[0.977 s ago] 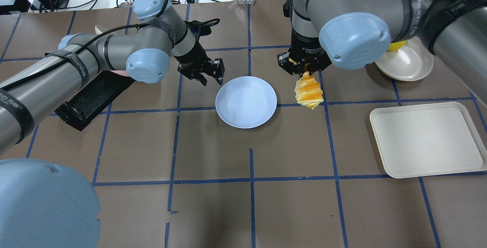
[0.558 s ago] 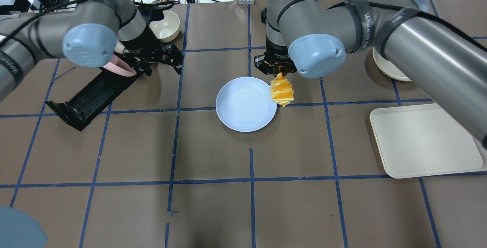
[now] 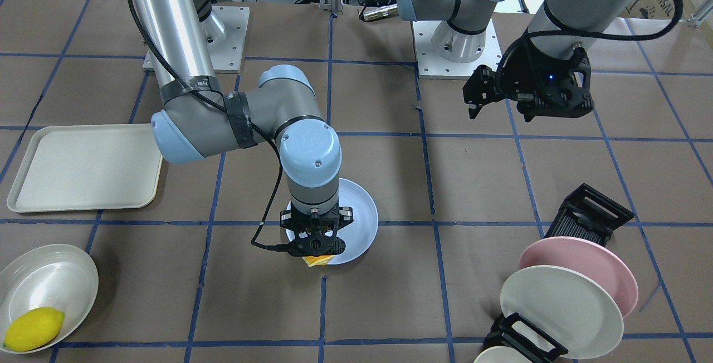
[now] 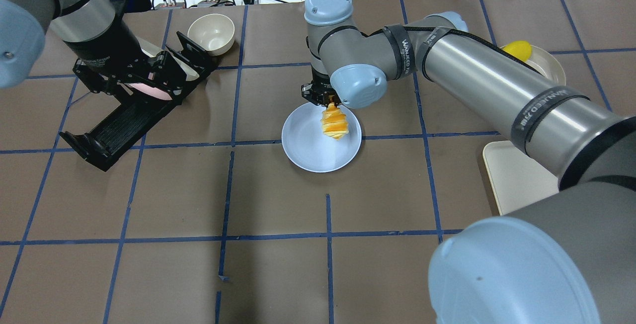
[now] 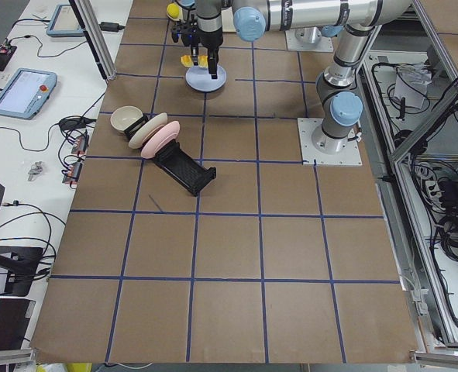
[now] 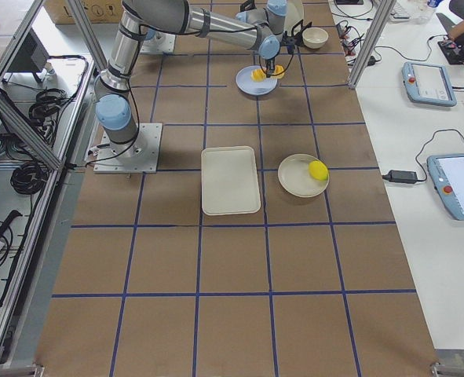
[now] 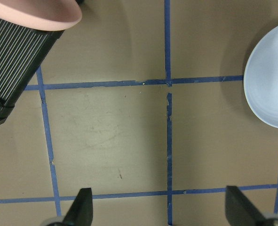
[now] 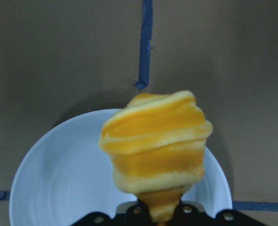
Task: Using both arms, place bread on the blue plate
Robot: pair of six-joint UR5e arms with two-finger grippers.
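My right gripper (image 4: 326, 100) is shut on one end of the bread (image 4: 334, 122), an orange and cream striped loaf. It hangs point down over the blue plate (image 4: 310, 152), over the half nearer the gripper. In the right wrist view the bread (image 8: 155, 146) fills the middle, with the plate (image 8: 54, 188) under it. In the front view the right gripper (image 3: 315, 247) hides most of the bread (image 3: 317, 261) at the rim of the plate (image 3: 362, 212). My left gripper (image 3: 498, 112) is open and empty, off to the plate's side. The left wrist view shows its fingertips (image 7: 82, 207) wide apart over bare table.
A black dish rack (image 4: 119, 120) lies left of the plate, with a pink plate (image 3: 579, 274) and a cream plate (image 3: 560, 310) leaning at it. A cream bowl (image 4: 211, 33) stands behind. A cream tray (image 3: 83, 165) and a lemon (image 3: 33, 328) in a white dish (image 3: 50, 274) are on the right arm's side.
My right gripper has carried the bread left, from beside the blue plate to over it. My left arm has drawn back left, away from the plate and high over bare table.
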